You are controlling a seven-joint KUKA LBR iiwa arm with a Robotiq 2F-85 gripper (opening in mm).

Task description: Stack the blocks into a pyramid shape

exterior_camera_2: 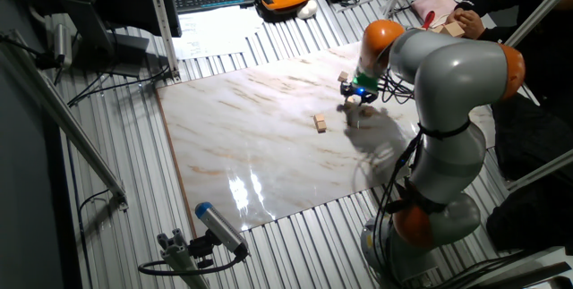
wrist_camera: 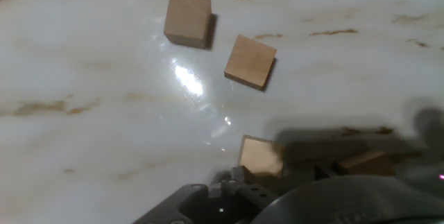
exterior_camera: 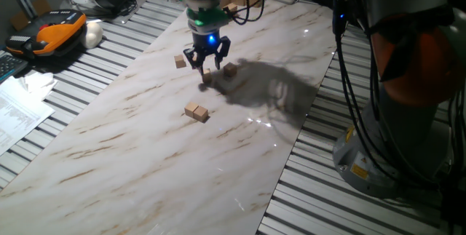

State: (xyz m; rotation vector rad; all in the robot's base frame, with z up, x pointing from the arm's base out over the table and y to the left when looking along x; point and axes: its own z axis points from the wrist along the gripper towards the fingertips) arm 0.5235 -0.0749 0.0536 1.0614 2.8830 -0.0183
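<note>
Gripper point(exterior_camera: 207, 65) fingers spread above a cube point(exterior_camera: 206, 77); centre over it, descend straight, avoid nudging the nearby cube point(exterior_camera: 229, 69).

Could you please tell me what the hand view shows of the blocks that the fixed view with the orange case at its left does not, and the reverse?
Only the hand view shows two blocks from above, one block beside another, apart, wood grain visible.

Only the fixed view shows the whole hand low over the marble board, a touching pair of blocks nearer the camera, and the orange case.

Both show small tan cubes scattered flat on the marble, none stacked.
</note>
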